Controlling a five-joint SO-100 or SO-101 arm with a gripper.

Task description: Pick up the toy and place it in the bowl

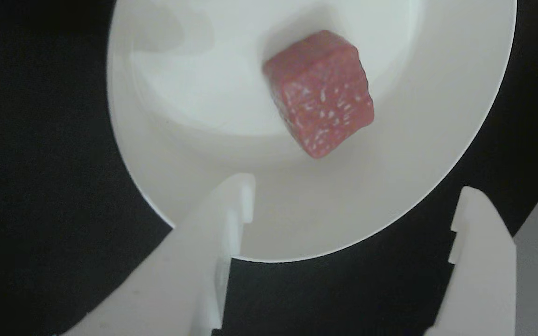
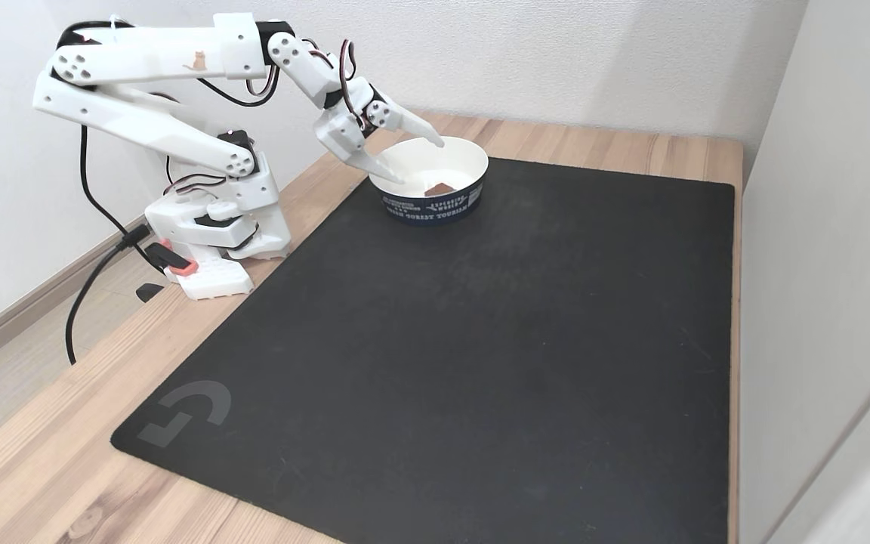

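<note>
The toy (image 1: 321,93), a red-pink cube with a pale-flecked face, lies inside the off-white bowl (image 1: 437,140), tilted against the inner slope. In the fixed view the toy (image 2: 441,189) shows as a small dark red piece in the bowl (image 2: 473,157), which has a dark blue printed band outside. My gripper (image 1: 357,200) hangs open just above the bowl's near rim, its two white notched fingers (image 1: 231,214) partly spread with nothing between them. In the fixed view the gripper (image 2: 418,160) sits over the bowl's left side, apart from the toy.
The bowl stands at the far left corner of a large black mat (image 2: 480,340) on a wooden table (image 2: 42,453). The arm's base (image 2: 212,242) is left of the mat. White walls close in behind and at the right.
</note>
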